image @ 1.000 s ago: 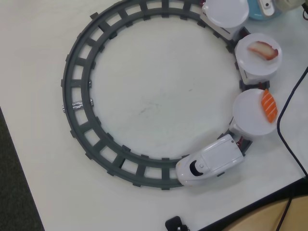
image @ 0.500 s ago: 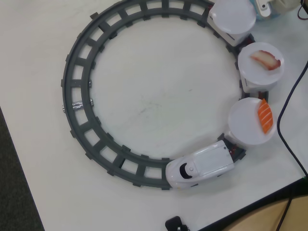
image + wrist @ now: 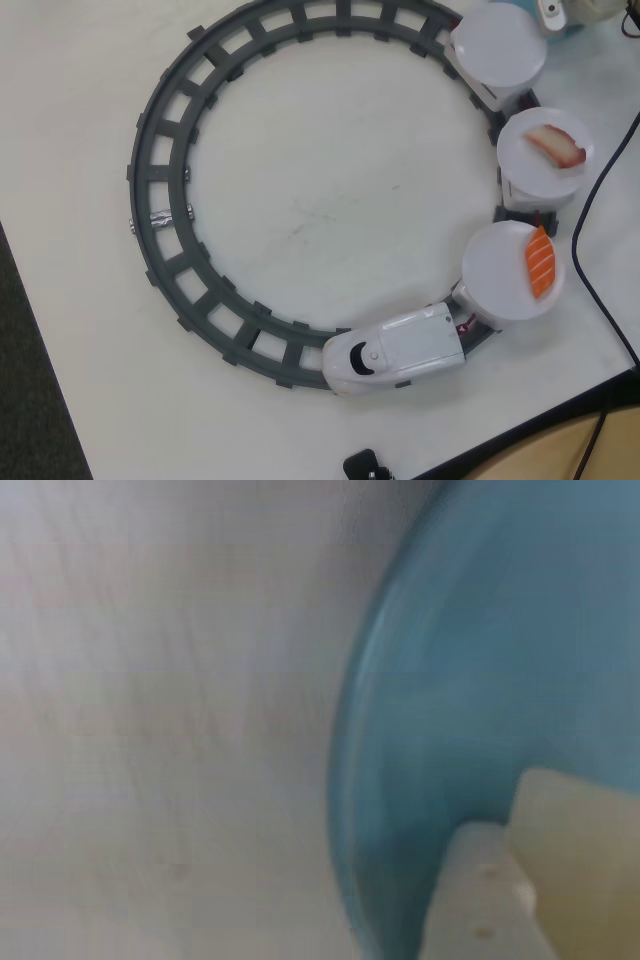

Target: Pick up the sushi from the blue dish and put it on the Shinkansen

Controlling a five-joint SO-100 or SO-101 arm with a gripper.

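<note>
In the wrist view the pale cream sushi (image 3: 590, 840) lies tight against my white finger (image 3: 478, 895), over the light-blue dish (image 3: 480, 680). My gripper (image 3: 560, 890) looks shut on the sushi; the other finger is out of frame and the picture is blurred. In the overhead view only a bit of the gripper (image 3: 552, 10) and of the blue dish (image 3: 600, 12) shows at the top right edge. The white Shinkansen (image 3: 395, 350) stands on the track at the bottom. Its farthest disc (image 3: 497, 45) is bare.
The grey circular track (image 3: 160, 180) fills the white table. The middle disc (image 3: 545, 150) carries a pink-red and white piece, the nearest disc (image 3: 510, 270) an orange salmon piece (image 3: 541, 262). A black cable (image 3: 585, 250) runs down the right side. The table's edge runs along the left and bottom.
</note>
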